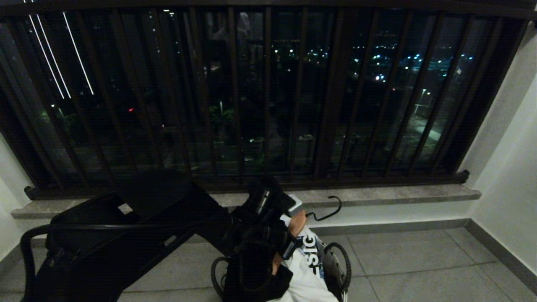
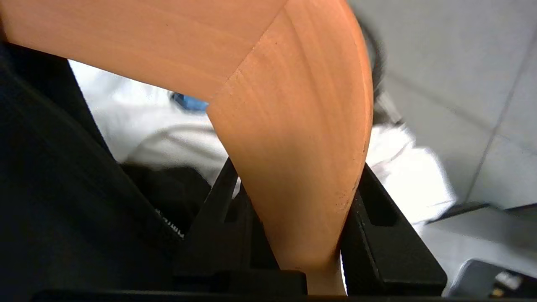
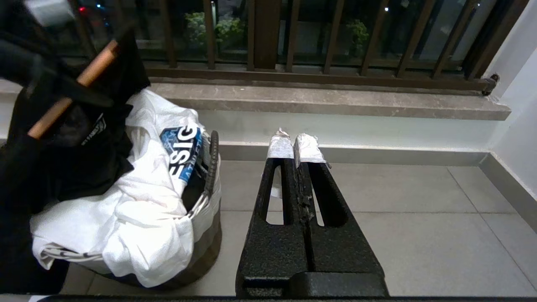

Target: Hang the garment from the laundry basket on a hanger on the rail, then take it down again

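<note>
While I watched from the head view, my left gripper (image 1: 272, 235) hung low over the laundry basket (image 3: 197, 247), its fingers (image 2: 377, 235) pinching a wooden hanger (image 2: 285, 126) by one arm near the bend. Its metal hook (image 1: 325, 212) stuck out past the gripper toward the stone sill (image 1: 377, 195), so I read the hanger's long axis as running from the basket up and away to the window bars (image 1: 268, 92), tilted rather than level. A black garment (image 3: 79, 142) was draped around it; I could not tell whether it sat properly on both shoulders. Below lay a white shirt (image 3: 138, 209) with blue lettering, spilling over the rim. The basket stood on the grey floor tiles (image 1: 419, 260) just before the sill, directly under the left gripper, well nearer that arm than the other. My right gripper (image 3: 293, 144) was parked off to the basket's right, its taped tips pressed together on nothing. I saw no pale rail anywhere, so I judged the lift had to carry the hook upward, out of frame
</note>
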